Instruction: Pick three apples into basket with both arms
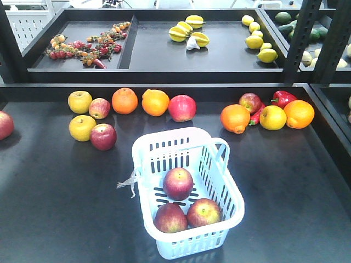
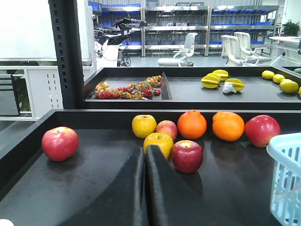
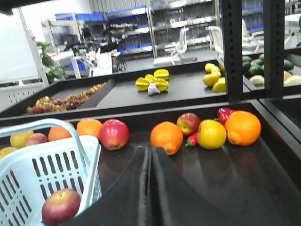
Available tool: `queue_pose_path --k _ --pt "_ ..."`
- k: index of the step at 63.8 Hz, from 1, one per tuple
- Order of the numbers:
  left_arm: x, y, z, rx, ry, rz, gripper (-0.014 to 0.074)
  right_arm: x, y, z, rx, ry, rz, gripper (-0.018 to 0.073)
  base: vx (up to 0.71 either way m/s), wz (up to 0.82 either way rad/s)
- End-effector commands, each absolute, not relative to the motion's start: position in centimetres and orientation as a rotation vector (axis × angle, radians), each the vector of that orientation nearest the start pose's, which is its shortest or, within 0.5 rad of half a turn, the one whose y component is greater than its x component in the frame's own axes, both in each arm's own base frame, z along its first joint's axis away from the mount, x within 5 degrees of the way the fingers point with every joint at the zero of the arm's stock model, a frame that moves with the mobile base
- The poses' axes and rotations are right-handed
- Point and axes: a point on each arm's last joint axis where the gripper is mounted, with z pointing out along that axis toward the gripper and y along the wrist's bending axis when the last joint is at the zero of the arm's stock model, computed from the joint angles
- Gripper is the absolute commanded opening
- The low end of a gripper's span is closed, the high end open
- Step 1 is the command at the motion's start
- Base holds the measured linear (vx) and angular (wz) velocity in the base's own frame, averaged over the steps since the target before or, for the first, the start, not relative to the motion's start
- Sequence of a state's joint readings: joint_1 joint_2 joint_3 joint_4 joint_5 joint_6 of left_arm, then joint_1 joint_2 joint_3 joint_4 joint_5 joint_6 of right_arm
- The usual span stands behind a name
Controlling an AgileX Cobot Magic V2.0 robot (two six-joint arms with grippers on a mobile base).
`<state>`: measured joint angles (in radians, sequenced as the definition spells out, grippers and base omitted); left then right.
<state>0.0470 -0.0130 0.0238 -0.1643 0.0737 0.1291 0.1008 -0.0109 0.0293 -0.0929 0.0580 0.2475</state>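
a dark tabletop (image 1: 49,208) with raised black edges sat in front of black shelving trays, with a workshop of racks and office chairs visible behind in the wrist views. near the table's front middle stood the pale blue-white basket (image 1: 219,164), slotted on its sides, one hoop handle raised and a small tied tag (image 1: 128,183) hanging off its left side. the three apples lay inside it: one red apple (image 1: 178,183) toward the middle, and two more, (image 1: 170,218) and (image 1: 204,212), side by side at the near end, touching each other. behind the basket a row of loose fruit ran across the table: yellow apples (image 1: 80,101), other red apples (image 1: 103,136), oranges (image 1: 125,101) and a red pepper (image 1: 283,98). the back trays held star fruit (image 1: 186,30) and lemons (image 1: 258,41). the left gripper (image 2: 145,188) showed its two black fingers pressed together, holding nothing, low over the table. the right gripper (image 3: 150,188) was likewise pressed closed and empty, short of the basket and off to its right.
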Motion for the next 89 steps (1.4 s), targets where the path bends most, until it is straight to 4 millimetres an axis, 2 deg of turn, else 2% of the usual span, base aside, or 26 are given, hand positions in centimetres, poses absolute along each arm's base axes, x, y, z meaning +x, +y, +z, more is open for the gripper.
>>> queue_pose_path --k 1,89 --pt "5.61 0.28 19.84 -0.073 1.503 0.001 -0.0006 5.59 0.56 20.22 0.030 1.479 0.192 -0.0001 0.00 0.00" --pt "5.61 0.28 19.84 -0.073 1.503 0.001 -0.0006 5.56 0.58 20.53 0.014 1.447 0.180 -0.0001 0.00 0.00"
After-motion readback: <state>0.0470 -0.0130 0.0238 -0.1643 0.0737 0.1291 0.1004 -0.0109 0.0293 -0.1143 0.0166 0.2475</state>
